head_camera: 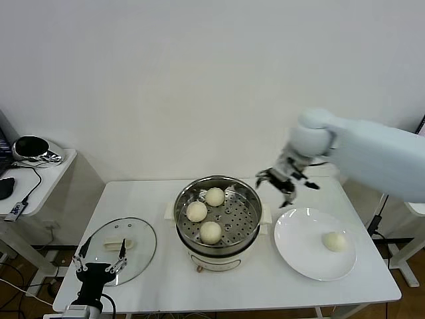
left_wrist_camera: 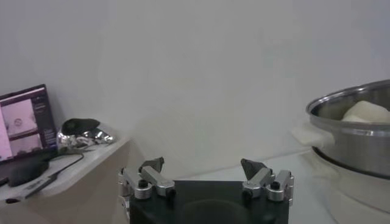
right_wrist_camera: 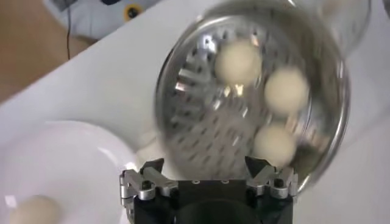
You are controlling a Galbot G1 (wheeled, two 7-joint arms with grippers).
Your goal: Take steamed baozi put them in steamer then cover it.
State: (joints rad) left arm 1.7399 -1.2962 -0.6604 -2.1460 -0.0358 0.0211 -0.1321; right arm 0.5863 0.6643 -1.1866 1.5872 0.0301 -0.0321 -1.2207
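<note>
My right claw (head_camera: 287,184) hangs spread wide and empty between the steamer (head_camera: 218,232) and the white plate (head_camera: 299,259). Three baozi (head_camera: 210,230) sit on the perforated tray; the last baozi (head_camera: 335,241) waits on the plate. It's soft — a hard pinch would dent it, a slack one would drop it on the desk (head_camera: 332,292). My left claw (head_camera: 99,266) idles open by the glass lid (head_camera: 143,249).
</note>
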